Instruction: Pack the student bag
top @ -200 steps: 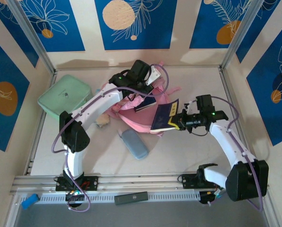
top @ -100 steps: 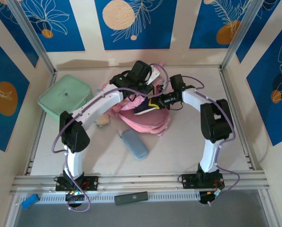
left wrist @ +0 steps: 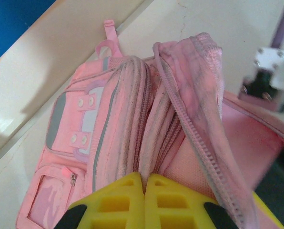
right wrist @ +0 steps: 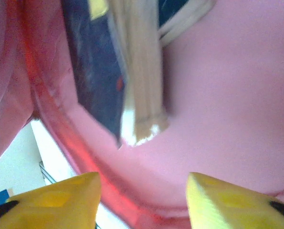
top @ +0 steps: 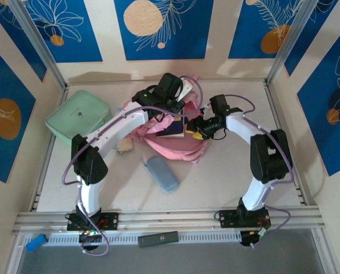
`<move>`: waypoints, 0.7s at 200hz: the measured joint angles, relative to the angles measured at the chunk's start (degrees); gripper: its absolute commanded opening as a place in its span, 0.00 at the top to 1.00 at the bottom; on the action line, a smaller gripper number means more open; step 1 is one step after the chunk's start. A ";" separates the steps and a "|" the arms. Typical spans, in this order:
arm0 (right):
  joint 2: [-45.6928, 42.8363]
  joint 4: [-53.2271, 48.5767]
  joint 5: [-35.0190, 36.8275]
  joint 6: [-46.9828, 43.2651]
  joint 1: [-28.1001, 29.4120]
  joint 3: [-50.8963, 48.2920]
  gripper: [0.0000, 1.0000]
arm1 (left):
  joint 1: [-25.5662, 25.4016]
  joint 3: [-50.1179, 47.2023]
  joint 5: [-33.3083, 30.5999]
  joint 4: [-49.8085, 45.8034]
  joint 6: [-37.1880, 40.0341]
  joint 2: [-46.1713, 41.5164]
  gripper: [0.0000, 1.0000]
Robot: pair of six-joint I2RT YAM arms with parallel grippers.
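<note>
Holding our right gripper (right wrist: 142, 191) spread with nothing between its fingers, we are reaching just inside the mouth of the bag (top: 175, 147), where a navy book (right wrist: 96, 71) is lying against the pink lining. Our left gripper (left wrist: 144, 193) is pressed together at the bag's zip rim; we cannot tell whether it is pinching fabric. The bag is lying on the table (top: 227, 171) between our arms. We are judging the book step nearly done. Next we are needing to close on the book again and push it further in, then fetch the grey pouch (top: 162, 174) on the bag's near side. Blur is hiding how deep the book is sitting.
</note>
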 measured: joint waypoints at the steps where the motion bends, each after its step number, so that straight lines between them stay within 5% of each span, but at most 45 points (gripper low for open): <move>1: -0.13 0.02 0.04 -0.09 0.15 -0.09 0.67 | 0.00 -0.04 0.00 0.00 0.02 0.00 1.00; 64: 8.00 8.39 3.67 7.32 7.85 -0.31 0.98 | 0.02 -0.68 0.02 0.83 -1.95 -0.44 1.00; 140: 9.94 14.56 5.51 4.96 0.20 3.93 0.95 | 0.02 -0.81 -0.07 0.76 -8.92 -0.44 1.00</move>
